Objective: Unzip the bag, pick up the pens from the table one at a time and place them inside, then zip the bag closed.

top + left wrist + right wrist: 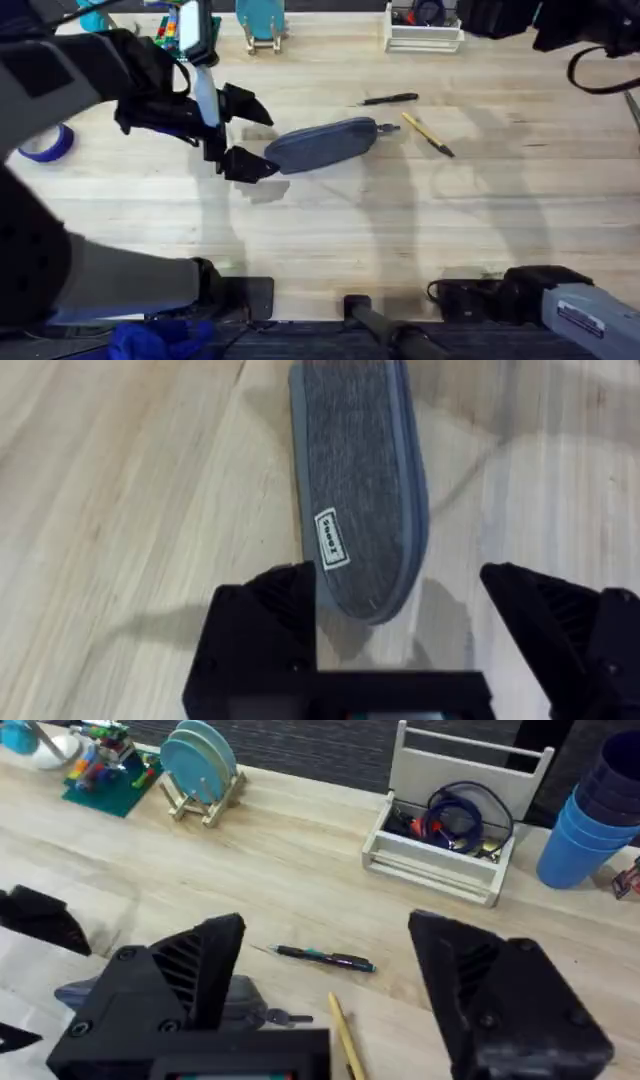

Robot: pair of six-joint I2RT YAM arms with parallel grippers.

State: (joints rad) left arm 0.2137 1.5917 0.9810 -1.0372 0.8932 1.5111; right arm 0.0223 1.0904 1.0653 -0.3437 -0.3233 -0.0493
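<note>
The blue-grey bag (pixel 322 145) lies zipped on the table (pixel 400 230), its metal pull (pixel 388 128) at its right end. My left gripper (pixel 262 140) is open, and its black fingers straddle the bag's left end (pixel 360 490) without pinching it. The black pen (pixel 390 99) lies just beyond the bag's right end. The yellow pen (pixel 428 134) lies slanted to the right of the pull. My right gripper (pixel 328 925) is open and holds nothing. Past its fingers I see the black pen (pixel 325 957), the yellow pen (pixel 345 1040) and the pull (pixel 280 1017).
A white tray (pixel 425 38) with cables stands at the back, with a teal plate rack (pixel 262 25) and a colourful toy block (pixel 180 25) to its left. A blue tape roll (pixel 45 143) lies at far left. Blue cups (pixel 590 830) stand right of the tray.
</note>
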